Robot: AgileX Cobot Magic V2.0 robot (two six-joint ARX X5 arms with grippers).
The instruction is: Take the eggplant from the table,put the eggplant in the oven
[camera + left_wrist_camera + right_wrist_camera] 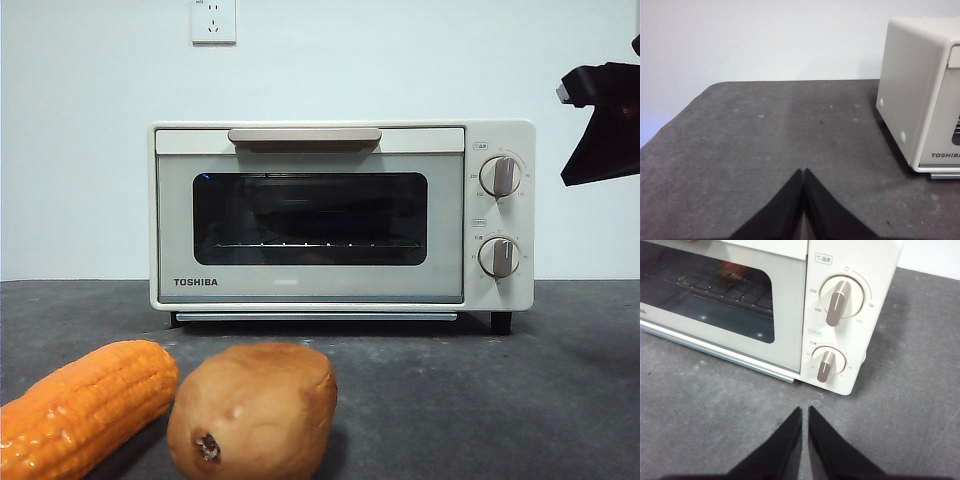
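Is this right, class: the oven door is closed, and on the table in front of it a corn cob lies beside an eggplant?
Not quite. The thing beside the corn cob is a brown potato, not an eggplant; the front view shows it, and no eggplant appears in any view. The rest holds: the oven has its door closed, and both vegetables lie on the table in front of it.

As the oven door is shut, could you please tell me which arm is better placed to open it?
Probably the right: the right claw faces the oven front, beside the knobs, while the left claw points past the oven's side wall.
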